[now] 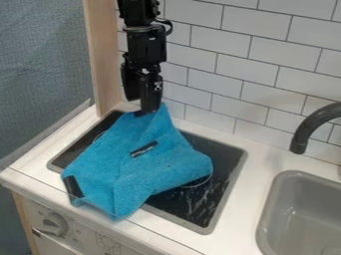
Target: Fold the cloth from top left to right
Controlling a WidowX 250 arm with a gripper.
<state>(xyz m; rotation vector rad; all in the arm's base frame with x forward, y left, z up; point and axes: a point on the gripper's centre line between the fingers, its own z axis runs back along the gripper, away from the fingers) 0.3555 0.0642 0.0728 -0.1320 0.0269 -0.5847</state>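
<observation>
The gripper (147,111) hangs straight down over the back left part of the stove, shut on the top corner of the blue cloth (130,172). From its fingertips the cloth slopes down in a raised peak with creases. The rest lies spread across the left and middle of the black stove top, and its lower end hangs over the counter's front edge. A dark strip shows near the cloth's middle and another at its lower left.
The black stove top (216,155) shows at the cloth's right. Farther right are a grey sink (271,209) and a dark curved faucet (311,124). A wooden post (104,60) and a white tiled wall (250,69) stand behind the counter (250,187).
</observation>
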